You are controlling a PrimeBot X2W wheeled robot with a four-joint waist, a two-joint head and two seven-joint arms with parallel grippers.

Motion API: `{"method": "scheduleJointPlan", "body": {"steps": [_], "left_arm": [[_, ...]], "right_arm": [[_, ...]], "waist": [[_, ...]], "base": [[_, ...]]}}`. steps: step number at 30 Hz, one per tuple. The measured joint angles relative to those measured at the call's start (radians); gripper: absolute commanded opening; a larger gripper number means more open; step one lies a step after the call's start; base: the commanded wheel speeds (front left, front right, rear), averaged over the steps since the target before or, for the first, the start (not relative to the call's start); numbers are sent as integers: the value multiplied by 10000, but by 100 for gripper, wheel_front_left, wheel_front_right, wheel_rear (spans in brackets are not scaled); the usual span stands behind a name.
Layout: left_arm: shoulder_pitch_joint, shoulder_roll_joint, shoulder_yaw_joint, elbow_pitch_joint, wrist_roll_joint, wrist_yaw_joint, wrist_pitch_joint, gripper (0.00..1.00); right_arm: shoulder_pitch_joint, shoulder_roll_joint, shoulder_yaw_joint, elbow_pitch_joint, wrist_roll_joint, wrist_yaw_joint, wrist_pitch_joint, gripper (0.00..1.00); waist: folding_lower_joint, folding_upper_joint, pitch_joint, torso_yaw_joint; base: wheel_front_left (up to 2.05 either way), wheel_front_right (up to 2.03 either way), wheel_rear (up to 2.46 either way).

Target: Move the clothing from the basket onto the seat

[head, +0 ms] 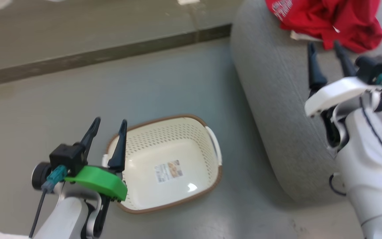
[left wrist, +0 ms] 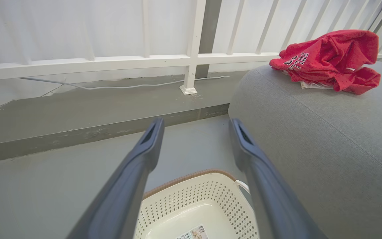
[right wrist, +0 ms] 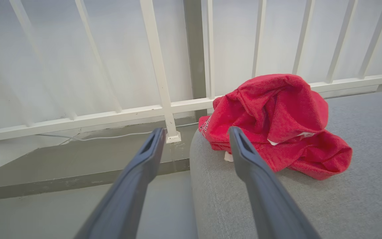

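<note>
Clothing: the red clothing (head: 330, 20) lies in a crumpled heap on top of the seat, near its rounded edge on the railing side. White letters reading "BULL" show on one fold, and a bit of white cloth peeks out from under the heap.
Seat: the grey seat (head: 277, 99) is a big rounded cushion with stitched seams. It stands on the floor at the robot's right, beside the basket but not touching it.
Basket: the cream basket (head: 164, 141) with a brown rim sits upright on the floor, well apart from the clothing. Its pale bottom is in plain sight, with a label sticker (head: 168, 171) stuck on it. A white handle shows on the side facing the seat.
Left fingers: the left fingers (head: 119, 142) are spread wide and hold nothing. They hang above the basket's left rim. In the left wrist view the basket lies low between them.
Right fingers: the right fingers (head: 313, 69) are also spread wide with nothing between them. They are raised over the seat and point at the red heap, with their tips close to its near edge. I cannot tell whether a tip touches the cloth.
Floor: the floor (head: 111, 86) is smooth and grey, with a darker raised step (head: 95, 56) running across it beyond the basket.
Background: a white railing (left wrist: 191, 59) stands on the step, and a pale cable (left wrist: 111, 87) lies along its foot.
</note>
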Motion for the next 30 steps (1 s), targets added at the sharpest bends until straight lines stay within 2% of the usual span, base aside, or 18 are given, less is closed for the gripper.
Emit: {"method": "scheduleJointPlan", "body": {"steps": [15,30], "left_arm": [[1896,40,1384,230,-56,230,-173,100],[3312,-27,2650,-859,305,311,-174,100]], "right_arm": [[2267,545,309,-1020,-100,-117,0,100],[4157,692,642,-2098,-50,-384,2,100]], "waist": [[-1,0,-1607,1460],[0,0,-2397,1938]], "base": [[0,0,0],[0,0,0]]}}
